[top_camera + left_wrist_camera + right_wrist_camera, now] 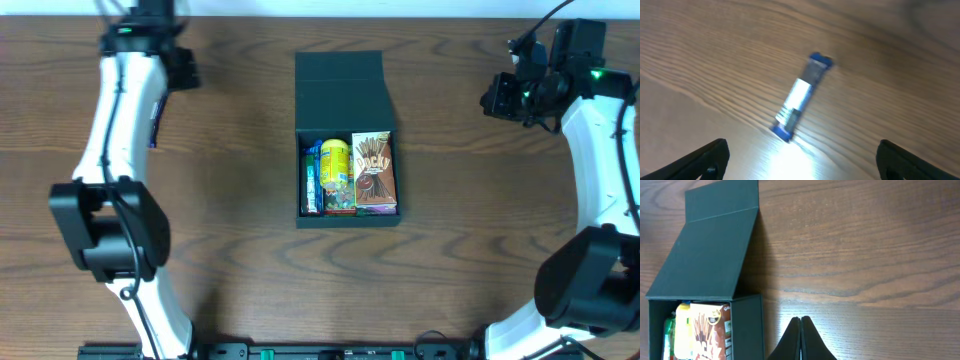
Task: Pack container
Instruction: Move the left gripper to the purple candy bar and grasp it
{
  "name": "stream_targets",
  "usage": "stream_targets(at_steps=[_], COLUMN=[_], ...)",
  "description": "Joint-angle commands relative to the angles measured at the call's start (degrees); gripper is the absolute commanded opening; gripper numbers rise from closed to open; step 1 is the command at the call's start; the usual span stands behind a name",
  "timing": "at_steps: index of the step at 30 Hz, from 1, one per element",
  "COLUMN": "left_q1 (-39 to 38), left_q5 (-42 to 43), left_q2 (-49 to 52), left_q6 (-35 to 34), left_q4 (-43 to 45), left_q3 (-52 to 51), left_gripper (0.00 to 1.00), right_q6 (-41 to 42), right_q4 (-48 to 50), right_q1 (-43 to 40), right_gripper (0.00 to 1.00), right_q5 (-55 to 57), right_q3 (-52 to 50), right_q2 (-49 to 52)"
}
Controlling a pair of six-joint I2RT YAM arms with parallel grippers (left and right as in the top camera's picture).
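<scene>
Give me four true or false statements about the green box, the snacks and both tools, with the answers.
1. The container has its lid flap open. True.
2. The Pocky box lies outside the container. False: it is inside, beside other snacks.
3. The left tool is shut on the blue-and-silver snack bar. False: it is open, and the bar lies on the table.
4. The right tool is shut and holds nothing. True.

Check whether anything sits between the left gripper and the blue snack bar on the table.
Nothing visible does. The left gripper hangs open above the snack bar, which lies alone on the bare table. In the overhead view, the wood between there and the open container is also free.
</scene>
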Motion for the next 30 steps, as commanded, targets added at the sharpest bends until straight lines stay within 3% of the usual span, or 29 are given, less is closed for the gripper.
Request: stream_targets(at_steps=[1,5,12,20,30], left_q1=[3.76,7.28,7.15,7.26,7.28], left_q5=[8.17,13.7,12.85,13.09,13.49], left_q2=[3.72,9.14,15.8,16.96,18.73], left_q6=[7.78,9.22,10.19,10.19,10.6], left_q4=[1.6,4.79,9.7,14.05,14.64], left_q3=[0.68,0.68,0.68,0.68,0.68], left_gripper=[0.97,0.95,0.9,0.9,0.82], right_q6=[-0.92,-0.94,-0.92,-0.9,-0.9], right_q4=[-0.37,-0.66,-1.66,-3.82,-4.15], right_q1=[-0.48,-0.46,-0.46,-0.46,-0.46], right_gripper=[0.02,0.02,0.01,0.02,0.02], right_q5=[-0.22,-0.22,-0.24,-0.24,-0.24], right_q3=[0.87,0.87,0.87,0.87,0.87], right_q2=[-0.74,-0.74,-0.74,-0.74,-0.74])
